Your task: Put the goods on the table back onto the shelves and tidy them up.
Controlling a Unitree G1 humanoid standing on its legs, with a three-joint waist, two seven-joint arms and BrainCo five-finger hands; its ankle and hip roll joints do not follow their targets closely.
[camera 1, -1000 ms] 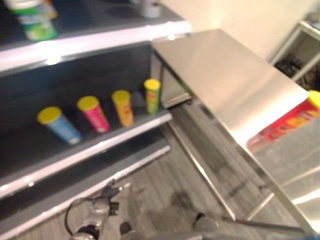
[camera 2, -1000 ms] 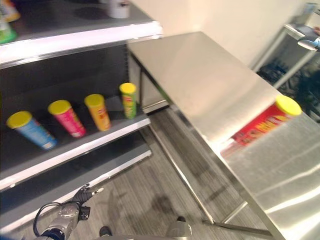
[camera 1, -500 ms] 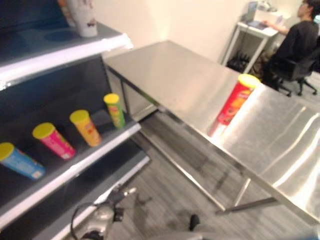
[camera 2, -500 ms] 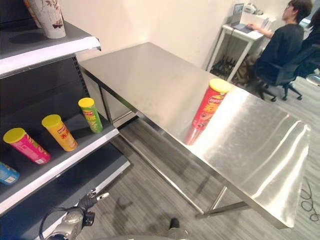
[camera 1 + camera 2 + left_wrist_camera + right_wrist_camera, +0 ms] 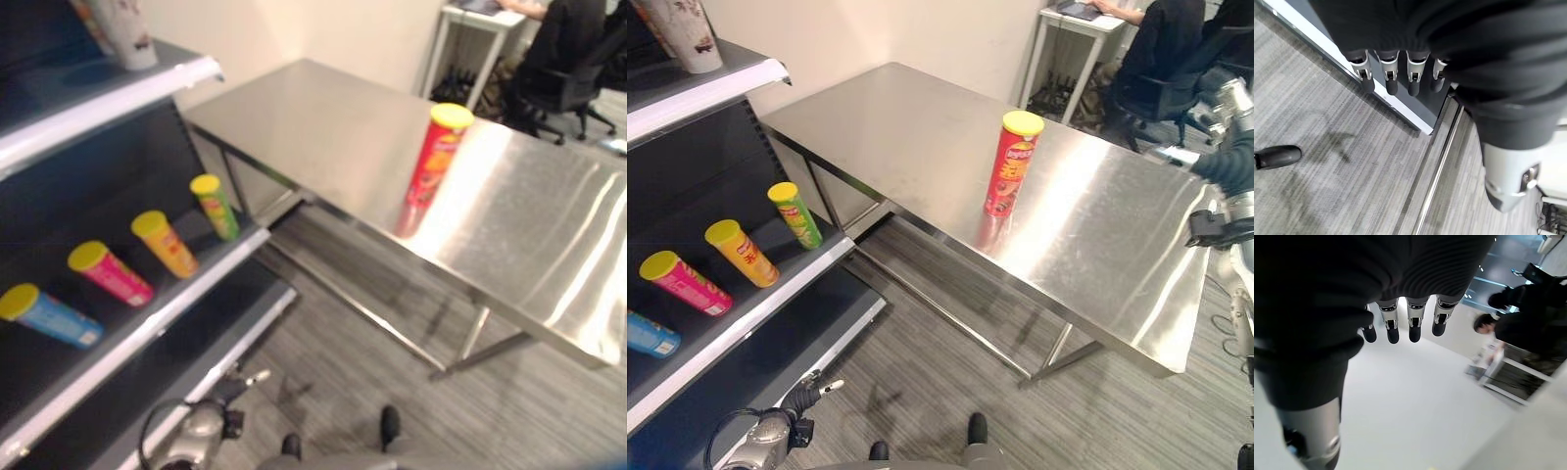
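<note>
A red can with a yellow lid (image 5: 1011, 164) stands upright near the middle of the steel table (image 5: 1117, 245). To the left is a dark shelf (image 5: 176, 308) whose middle board carries a green can (image 5: 215, 206), an orange can (image 5: 165, 243), a pink can (image 5: 110, 274) and a blue can (image 5: 47, 315), each with a yellow lid. My left hand (image 5: 808, 394) hangs low by the shelf's bottom board, far from the red can; its fingers (image 5: 1389, 78) are straight and hold nothing. My right hand's fingers (image 5: 1414, 323) hang relaxed and hold nothing.
A paper cup (image 5: 681, 34) stands on the upper shelf board. A person sits on an office chair (image 5: 1166, 59) at a white desk behind the table's far right end. Grey floor runs between the shelf and the table's legs.
The whole view has swung from the shelf toward the table, so the camera moved. The red can and the table's far end now show fully. Both hands have moved.
</note>
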